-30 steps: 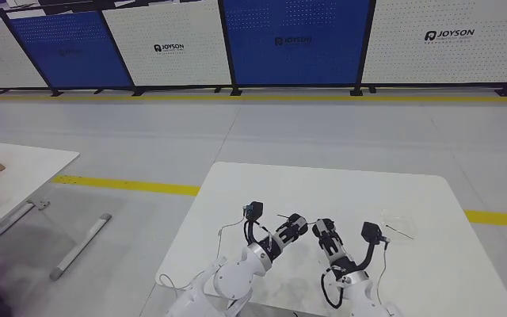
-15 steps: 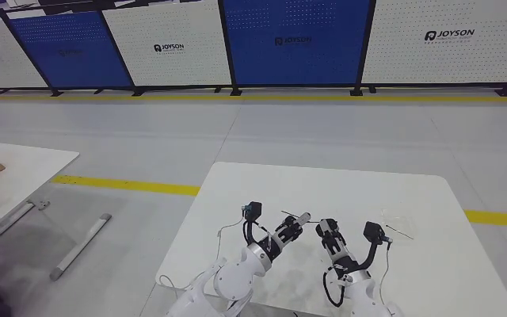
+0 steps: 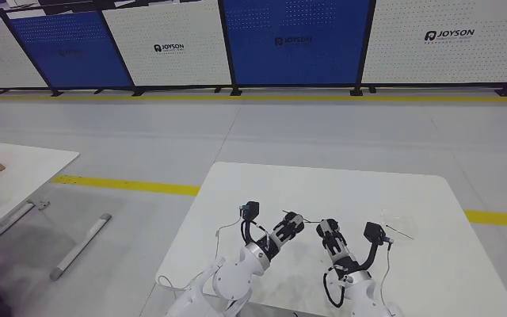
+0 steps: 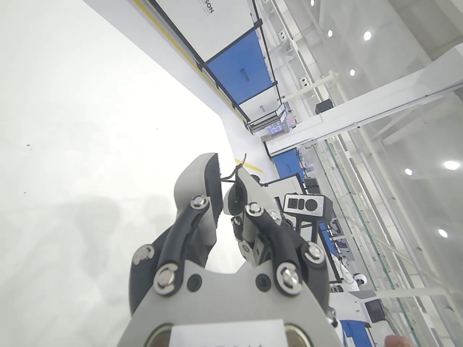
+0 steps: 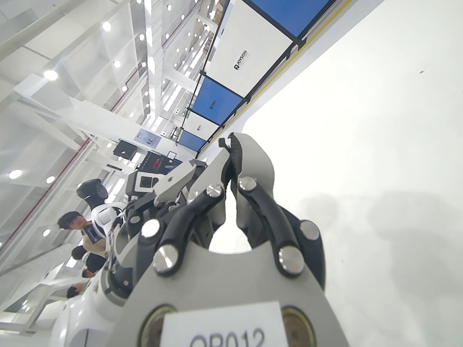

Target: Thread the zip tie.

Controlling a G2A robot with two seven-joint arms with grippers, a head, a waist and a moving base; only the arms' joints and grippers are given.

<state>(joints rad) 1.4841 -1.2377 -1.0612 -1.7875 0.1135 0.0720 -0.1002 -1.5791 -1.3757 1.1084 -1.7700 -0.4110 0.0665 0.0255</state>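
A thin black zip tie (image 3: 305, 219) spans the small gap between my two grippers above the white table (image 3: 261, 182). My left gripper (image 3: 295, 221) is slightly open and closing on the tie, and the strand (image 4: 240, 162) crosses between its fingertips (image 4: 213, 169) and pokes out past them. My right gripper (image 3: 323, 228) faces it from the right and is shut on the tie. A short black end (image 5: 221, 142) sticks out at that gripper's (image 5: 231, 146) tips. The left gripper (image 5: 177, 178) shows close behind it in the right wrist view.
A clear bag (image 3: 396, 222) with a few more black ties lies on the table to the right of my right arm. The table's far edge (image 3: 325, 168) has open floor beyond it. Blue and white partition panels (image 3: 293, 40) stand at the back.
The tie already bridged the gap between my grippers a second ago and still does. Both arms shifted only slightly.
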